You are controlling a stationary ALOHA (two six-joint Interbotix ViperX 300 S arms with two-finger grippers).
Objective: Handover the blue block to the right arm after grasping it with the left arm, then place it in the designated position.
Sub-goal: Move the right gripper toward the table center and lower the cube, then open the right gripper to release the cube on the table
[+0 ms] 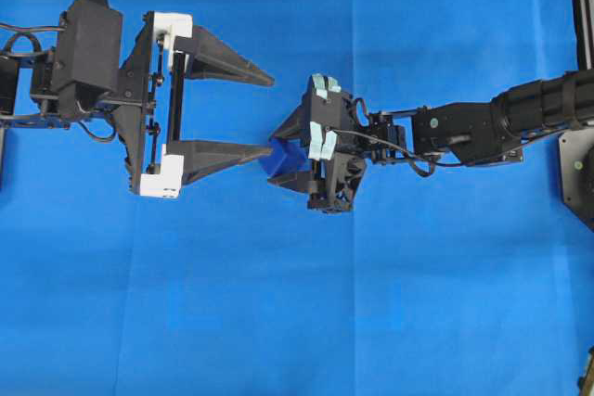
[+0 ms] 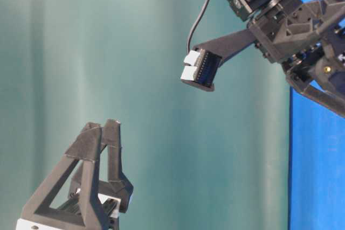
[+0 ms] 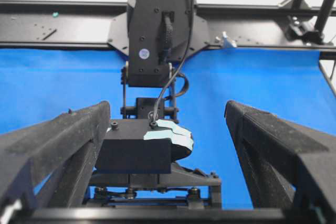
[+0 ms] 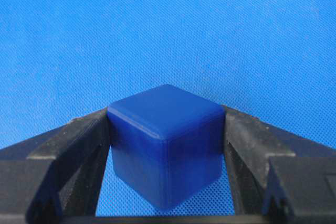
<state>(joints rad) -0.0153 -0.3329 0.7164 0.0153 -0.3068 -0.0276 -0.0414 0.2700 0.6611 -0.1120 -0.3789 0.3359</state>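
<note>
Blue cloth (image 1: 278, 322) covers the table under both arms, and a pale green backdrop (image 2: 108, 52) fills the table-level view. Nearest in the right wrist view, the block (image 4: 165, 142) sits clamped between the two black fingers (image 4: 73, 150) of the right gripper (image 4: 165, 145), one corner turned toward the camera, with cloth showing below and beyond it. From overhead, the right arm (image 1: 520, 113) reaches in level from the right edge, its wrist rolled so the pale housing (image 1: 322, 118) faces up, and the right gripper (image 1: 283, 159) holds the block (image 1: 281, 157) near the middle of the table. The left gripper (image 1: 269, 113) faces it from the left with its fingers spread wide; the lower finger's tip (image 1: 251, 150) lies just beside the block, though whether they touch cannot be told. The left arm (image 1: 74, 53) stretches back level to the left edge, white bracket pieces (image 1: 172, 25) at the finger bases. In the left wrist view, the wide fingers (image 3: 58, 145) frame the right gripper's body (image 3: 142, 148) head-on, with the right arm's base (image 3: 157, 30) beyond at the table's far edge.
</note>
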